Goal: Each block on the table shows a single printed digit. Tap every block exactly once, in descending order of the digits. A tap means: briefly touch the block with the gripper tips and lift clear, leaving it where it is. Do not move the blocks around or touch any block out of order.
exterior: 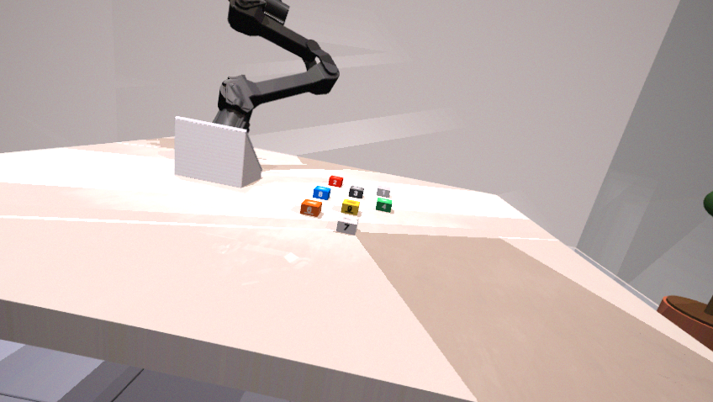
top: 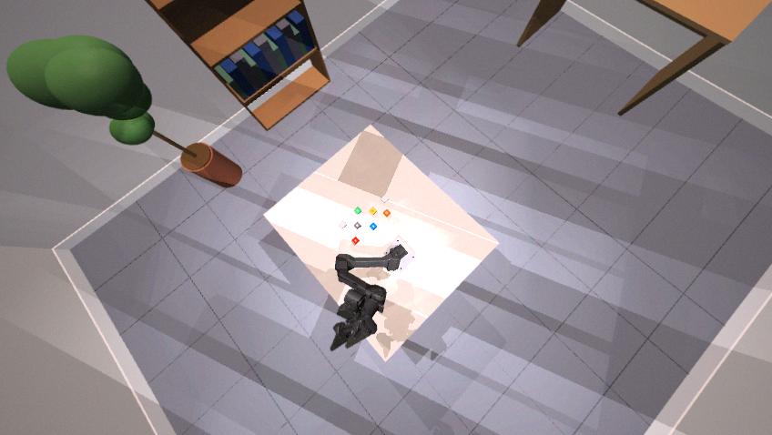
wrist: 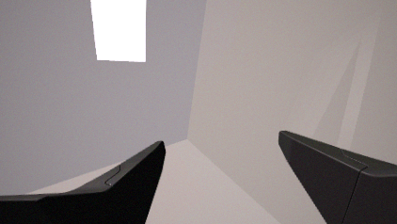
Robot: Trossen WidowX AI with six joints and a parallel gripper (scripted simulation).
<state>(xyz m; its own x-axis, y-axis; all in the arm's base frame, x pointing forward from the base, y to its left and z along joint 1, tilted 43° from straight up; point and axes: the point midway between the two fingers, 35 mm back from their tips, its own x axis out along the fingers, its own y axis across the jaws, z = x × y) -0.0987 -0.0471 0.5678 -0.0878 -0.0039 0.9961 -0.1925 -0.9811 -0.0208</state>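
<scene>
Small blocks stand apart on the table: yellow 9 (top: 372, 210) (exterior: 350, 207), blue (top: 372, 226) (exterior: 321, 193), seemingly 8, white 7 (top: 384, 199) (exterior: 346, 225), orange (top: 386, 212) (exterior: 310, 208), seemingly 6, green 4 (top: 357, 210) (exterior: 383, 204), black 3 (top: 357, 225) (exterior: 356, 192), red 2 (top: 355, 240) (exterior: 335, 181) and pale 1 (top: 341, 225) (exterior: 383, 192). My gripper (top: 339, 347) (wrist: 220, 141) is open and empty, raised far from all blocks. It is out of frame in the exterior view. The wrist view shows no block, only walls and ceiling.
The arm base sits on a white wedge-shaped stand (exterior: 209, 155) beside the blocks. The table (top: 442, 216) (exterior: 199, 279) has a darker shaded patch near the white 7. A bookshelf (top: 291, 99), a potted plant (top: 218, 167) and a desk (top: 702, 21) stand away from the table.
</scene>
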